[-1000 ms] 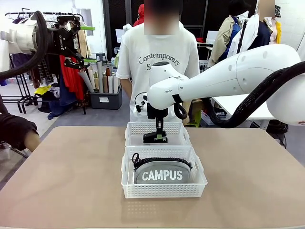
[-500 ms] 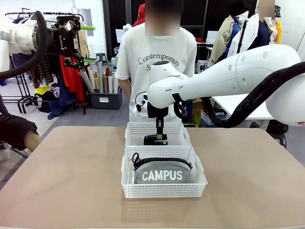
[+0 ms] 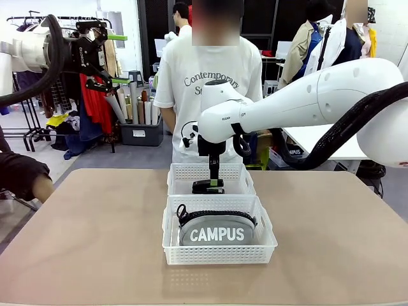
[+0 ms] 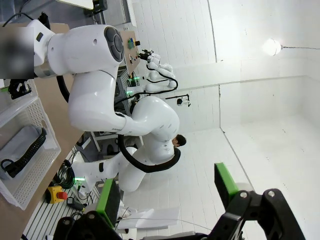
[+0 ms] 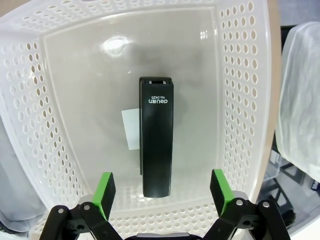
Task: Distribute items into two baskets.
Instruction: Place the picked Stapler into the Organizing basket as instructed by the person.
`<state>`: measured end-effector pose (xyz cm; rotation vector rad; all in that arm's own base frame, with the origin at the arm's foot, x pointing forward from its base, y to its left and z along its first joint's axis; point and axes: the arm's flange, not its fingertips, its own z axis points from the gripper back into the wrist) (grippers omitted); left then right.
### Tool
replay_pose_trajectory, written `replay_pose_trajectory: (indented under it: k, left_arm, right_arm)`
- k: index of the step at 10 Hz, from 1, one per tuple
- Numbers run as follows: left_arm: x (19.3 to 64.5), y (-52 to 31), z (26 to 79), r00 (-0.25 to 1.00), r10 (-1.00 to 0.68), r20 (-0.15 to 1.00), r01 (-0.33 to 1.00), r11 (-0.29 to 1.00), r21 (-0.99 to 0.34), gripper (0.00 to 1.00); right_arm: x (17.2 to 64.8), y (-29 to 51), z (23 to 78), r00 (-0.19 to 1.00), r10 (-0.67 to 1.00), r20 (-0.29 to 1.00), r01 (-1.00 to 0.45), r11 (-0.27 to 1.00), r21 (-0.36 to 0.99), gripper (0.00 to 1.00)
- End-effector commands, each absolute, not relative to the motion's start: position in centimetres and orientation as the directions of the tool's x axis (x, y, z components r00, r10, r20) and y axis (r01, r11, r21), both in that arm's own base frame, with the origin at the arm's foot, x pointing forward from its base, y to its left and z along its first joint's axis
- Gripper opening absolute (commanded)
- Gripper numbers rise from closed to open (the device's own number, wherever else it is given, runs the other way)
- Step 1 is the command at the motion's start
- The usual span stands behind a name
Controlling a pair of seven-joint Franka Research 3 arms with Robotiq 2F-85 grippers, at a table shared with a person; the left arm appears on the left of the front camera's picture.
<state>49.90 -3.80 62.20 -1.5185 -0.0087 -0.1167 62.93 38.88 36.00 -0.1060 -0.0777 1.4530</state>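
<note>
The step in hand looks like the release of the last item, so doing it well means lifting the right hand straight up out of the far basket without brushing its lattice walls or nudging what lies inside. Its fingers stand wide apart, holding nothing, one to each side of the stapler with clear space between, so a plain vertical rise should do.

The near basket, white plastic with perforated sides, sits on the tan tabletop at six o'clock from the far one, their short gap so small they may be touching; I cannot quite tell from the front. In it lies the grey pouch, "CAMPUS" in white across its face and a black zipper along its top edge, filling most of the floor.

The stapler is black and slim, lying flat on the clear bottom of the far basket, roughly central, with a small white slip beside it at six o'clock.

The left hand hangs high above the tabletop, well apart from both baskets, fingers wide and empty. A person stands at twelve o'clock beyond the tabletop.
</note>
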Motion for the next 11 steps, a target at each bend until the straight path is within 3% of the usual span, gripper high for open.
replay_pose_trajectory:
  k: [1,4,5,11]
  left_arm:
    - [49.7,-3.7,62.3,0.994,-0.069,0.081,0.084,0.046,-0.995,1.0]
    - [49.7,-3.7,62.3,0.994,-0.069,0.081,0.084,0.046,-0.995,1.0]
    - [49.7,-3.7,62.3,0.994,-0.069,0.081,0.084,0.046,-0.995,1.0]
    - [49.7,-3.7,62.3,0.994,-0.069,0.081,0.084,0.046,-0.995,1.0]
  right_arm:
    - [63.2,38.5,37.3,0.07,0.998,0.008,-0.995,0.07,-0.07,1.0]
    - [62.8,38.5,37.7,0.071,0.996,0.048,-0.996,0.073,-0.057,1.0]
    - [62.9,38.6,36.5,0.1,0.995,-0.006,-0.989,0.098,-0.109,1.0]
    - [62.9,38.6,36.5,0.1,0.995,-0.006,-0.989,0.098,-0.109,1.0]
